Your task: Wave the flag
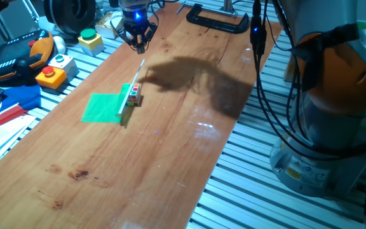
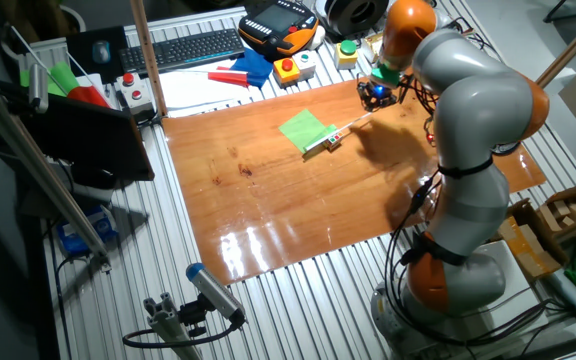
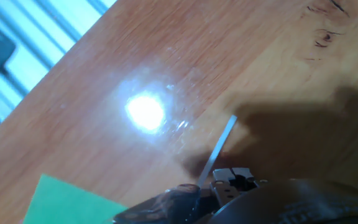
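Observation:
The flag lies on the wooden board (image 1: 138, 165). Its green sheet (image 1: 103, 107) (image 2: 303, 128) is to the left, and its thin pale stick (image 1: 135, 79) (image 3: 219, 149) runs up towards the far edge. A small multicoloured puzzle cube (image 1: 134, 94) (image 2: 333, 140) props up the stick. My gripper (image 1: 138, 43) (image 2: 375, 95) hovers just above the stick's far end, touching nothing. Its fingers are closed with nothing between them. In the hand view a dark part of the hand shows at the bottom, over a corner of the green sheet (image 3: 73, 202).
A black clamp (image 1: 218, 19) lies on the board near its far edge. Button boxes (image 1: 91, 41) (image 1: 54, 70), an orange pendant (image 1: 18, 57) and a blue cloth (image 1: 21, 95) lie left of the board. Black cables (image 1: 259, 70) hang at the right, near the arm's base (image 1: 326, 159).

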`<action>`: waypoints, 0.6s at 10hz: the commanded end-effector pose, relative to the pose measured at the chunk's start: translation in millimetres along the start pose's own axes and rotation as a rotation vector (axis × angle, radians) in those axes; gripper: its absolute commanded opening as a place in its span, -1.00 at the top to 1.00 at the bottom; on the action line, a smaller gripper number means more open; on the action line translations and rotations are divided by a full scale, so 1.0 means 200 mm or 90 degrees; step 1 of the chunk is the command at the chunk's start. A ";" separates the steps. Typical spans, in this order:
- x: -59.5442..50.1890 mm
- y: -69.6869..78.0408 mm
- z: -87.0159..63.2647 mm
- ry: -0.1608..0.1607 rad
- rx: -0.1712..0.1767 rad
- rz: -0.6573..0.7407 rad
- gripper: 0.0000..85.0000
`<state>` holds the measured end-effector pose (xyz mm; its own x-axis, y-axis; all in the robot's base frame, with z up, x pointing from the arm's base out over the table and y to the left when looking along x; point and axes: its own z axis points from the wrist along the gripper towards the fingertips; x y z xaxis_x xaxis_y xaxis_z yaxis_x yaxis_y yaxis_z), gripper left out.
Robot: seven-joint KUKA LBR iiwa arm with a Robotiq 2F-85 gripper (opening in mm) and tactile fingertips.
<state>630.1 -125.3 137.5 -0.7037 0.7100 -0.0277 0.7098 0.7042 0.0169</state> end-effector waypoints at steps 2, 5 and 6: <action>-0.02 0.01 0.03 0.009 -0.009 0.036 0.98; -0.03 0.01 0.07 0.008 -0.022 0.058 0.98; -0.03 0.01 0.08 0.008 -0.020 0.049 0.95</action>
<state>635.5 -128.6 121.3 -0.6477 0.7618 -0.0128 0.7605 0.6474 0.0503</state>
